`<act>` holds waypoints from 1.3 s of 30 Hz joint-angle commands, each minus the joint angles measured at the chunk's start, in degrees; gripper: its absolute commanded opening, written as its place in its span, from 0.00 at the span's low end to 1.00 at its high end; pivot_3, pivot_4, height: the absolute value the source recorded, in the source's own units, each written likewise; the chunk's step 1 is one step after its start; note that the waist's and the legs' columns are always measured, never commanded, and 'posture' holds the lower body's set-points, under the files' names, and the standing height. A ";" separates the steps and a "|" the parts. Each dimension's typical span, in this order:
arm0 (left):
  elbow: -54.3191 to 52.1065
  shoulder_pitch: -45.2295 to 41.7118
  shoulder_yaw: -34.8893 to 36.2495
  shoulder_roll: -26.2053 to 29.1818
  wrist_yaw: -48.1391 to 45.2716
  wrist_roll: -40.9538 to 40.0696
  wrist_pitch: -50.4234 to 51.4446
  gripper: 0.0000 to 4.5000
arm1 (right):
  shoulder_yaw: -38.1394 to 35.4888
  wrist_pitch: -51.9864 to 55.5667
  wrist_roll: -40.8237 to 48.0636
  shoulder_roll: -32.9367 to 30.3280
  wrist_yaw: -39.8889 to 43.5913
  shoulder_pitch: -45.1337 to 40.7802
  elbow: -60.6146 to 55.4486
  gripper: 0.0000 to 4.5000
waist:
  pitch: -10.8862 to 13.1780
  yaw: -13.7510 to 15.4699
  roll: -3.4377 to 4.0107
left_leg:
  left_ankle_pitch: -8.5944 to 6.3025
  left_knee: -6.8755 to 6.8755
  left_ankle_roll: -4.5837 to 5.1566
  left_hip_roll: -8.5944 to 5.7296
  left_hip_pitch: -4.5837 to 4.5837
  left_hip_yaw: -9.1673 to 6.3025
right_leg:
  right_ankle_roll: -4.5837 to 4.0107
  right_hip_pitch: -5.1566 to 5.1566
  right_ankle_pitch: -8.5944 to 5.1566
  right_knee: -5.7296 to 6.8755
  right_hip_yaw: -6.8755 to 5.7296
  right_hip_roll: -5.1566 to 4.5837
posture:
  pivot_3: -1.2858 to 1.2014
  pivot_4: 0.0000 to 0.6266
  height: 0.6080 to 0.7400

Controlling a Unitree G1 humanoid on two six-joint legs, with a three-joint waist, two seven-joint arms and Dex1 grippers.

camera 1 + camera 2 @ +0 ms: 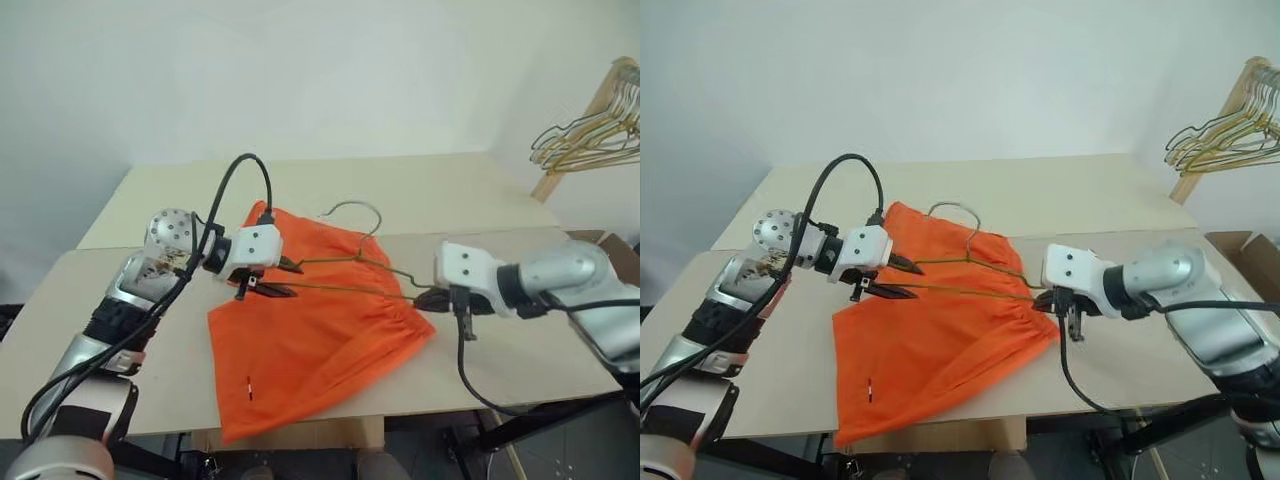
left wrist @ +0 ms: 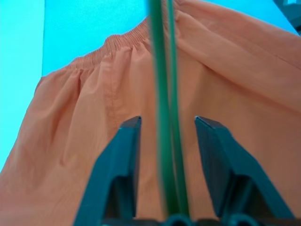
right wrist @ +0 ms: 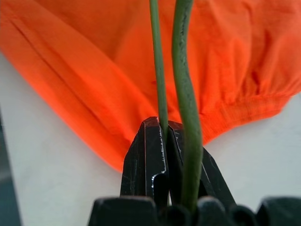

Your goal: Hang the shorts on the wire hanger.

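The right gripper point(image 1: 1048, 303) is pinching one end of the wire hanger point(image 1: 970, 266); the left gripper point(image 1: 283, 278) is standing released, wire running between its jaws. The shorts point(image 1: 300, 330) are lying limp on the table point(image 1: 440, 190) beneath both jaws: soft, light, likely slippery, so the waistband looks the best hold.

Cut off at the right picture edge: bunch of wire hangers point(image 1: 590, 135) on a wooden rack point(image 1: 585, 118). Too small to read: white tag point(image 1: 249, 387) on the shorts point(image 1: 310, 330). Blurred up close in the wrist views: wire hanger point(image 2: 164, 113).
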 commanded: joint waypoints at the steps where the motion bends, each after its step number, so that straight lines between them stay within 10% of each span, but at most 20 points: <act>1: 5.58 -4.86 6.20 -0.74 2.73 -3.15 0.04 0.72 | -9.01 6.69 6.48 -0.92 -1.17 7.15 -4.60 0.00 | 0.00 0.28 0.00 | 0.00 0.14 0.00 0.01 -0.13 -0.07 | 0.00 -0.03 0.00 0.00 -0.08 0.01 | 0.46 0.00 1.00; 5: 7.41 -5.53 8.87 0.03 2.86 -4.52 0.80 1.00 | -17.56 13.07 9.91 -0.28 -4.05 17.57 -3.60 0.00 | -0.02 0.70 -0.02 | -0.02 0.38 0.03 -0.02 -0.28 -0.10 | 0.01 -0.05 0.00 0.04 -0.13 -0.01 | 0.46 0.00 1.00; 15: -3.15 2.69 12.46 -0.57 3.89 -10.59 3.44 1.00 | -37.18 41.94 22.04 7.07 -12.23 22.59 6.73 0.00 | -0.02 1.52 -0.01 | -0.02 0.37 0.04 -0.01 -0.25 -0.10 | -0.01 -0.04 0.01 0.12 -0.12 0.00 | 0.47 0.01 1.00; 39: -10.57 6.67 11.21 1.59 1.46 -12.32 7.25 1.00 | -19.01 39.72 26.37 -10.67 1.98 22.83 18.36 0.00 | 0.06 1.46 0.01 | -0.05 0.34 0.07 0.02 -0.25 -0.02 | 0.04 0.04 -0.02 -0.07 -0.13 0.04 | 0.48 0.04 1.00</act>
